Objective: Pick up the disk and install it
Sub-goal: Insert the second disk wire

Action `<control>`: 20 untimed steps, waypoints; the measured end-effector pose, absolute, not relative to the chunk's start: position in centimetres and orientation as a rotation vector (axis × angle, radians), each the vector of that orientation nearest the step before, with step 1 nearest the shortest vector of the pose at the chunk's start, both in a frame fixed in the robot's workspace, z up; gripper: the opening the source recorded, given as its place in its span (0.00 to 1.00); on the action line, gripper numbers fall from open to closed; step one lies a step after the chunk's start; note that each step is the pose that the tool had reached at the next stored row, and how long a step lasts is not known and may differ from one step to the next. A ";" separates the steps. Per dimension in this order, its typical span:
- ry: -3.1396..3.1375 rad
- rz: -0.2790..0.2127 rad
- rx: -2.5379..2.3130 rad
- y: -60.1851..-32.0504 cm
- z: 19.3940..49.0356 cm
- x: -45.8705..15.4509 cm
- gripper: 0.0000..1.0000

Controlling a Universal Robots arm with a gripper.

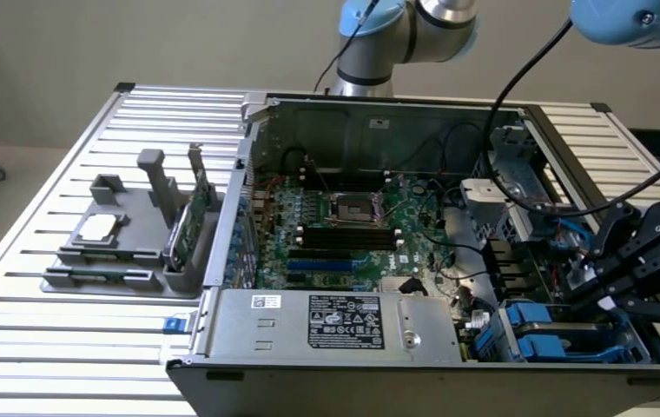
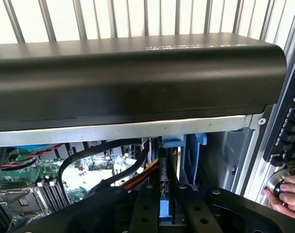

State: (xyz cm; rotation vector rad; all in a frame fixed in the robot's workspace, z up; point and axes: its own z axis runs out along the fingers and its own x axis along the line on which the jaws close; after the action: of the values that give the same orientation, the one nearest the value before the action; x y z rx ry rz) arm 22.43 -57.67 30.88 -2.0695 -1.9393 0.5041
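Inside: one open black-and-grey metal computer case (image 1: 365,113) on one slatted aluminium table (image 1: 63,347); one grey plastic fixture (image 1: 133,252) beside it. One black two-fingered gripper (image 1: 610,291) over the drive bays at the exterior view's right, fingers (image 2: 145,208) closed narrowly on one blue-framed disk (image 2: 165,208), apparently edge-on and lowered into the bay. One hand (image 2: 288,191) on a knob.

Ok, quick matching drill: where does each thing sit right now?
1 black robot tool
2 small square silver chip
3 silver metal box with black label
4 green motherboard

A middle of the open case
B on the grey holder, exterior view's left
C along the case's near edge
D over the blue drive bay, exterior view's right

Pairs: 1-D, 2-B, 3-C, 4-A
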 end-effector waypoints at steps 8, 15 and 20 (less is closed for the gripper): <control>-1.938 0.506 -2.067 -57.7 31.1 22.4 0.42; -1.937 0.507 -2.067 -57.7 32.2 22.0 0.71; -1.937 0.507 -2.067 -57.7 33.3 21.6 0.77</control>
State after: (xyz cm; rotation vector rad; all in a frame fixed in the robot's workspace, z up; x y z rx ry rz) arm 21.60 -57.66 33.26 -2.0674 -1.9375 0.5072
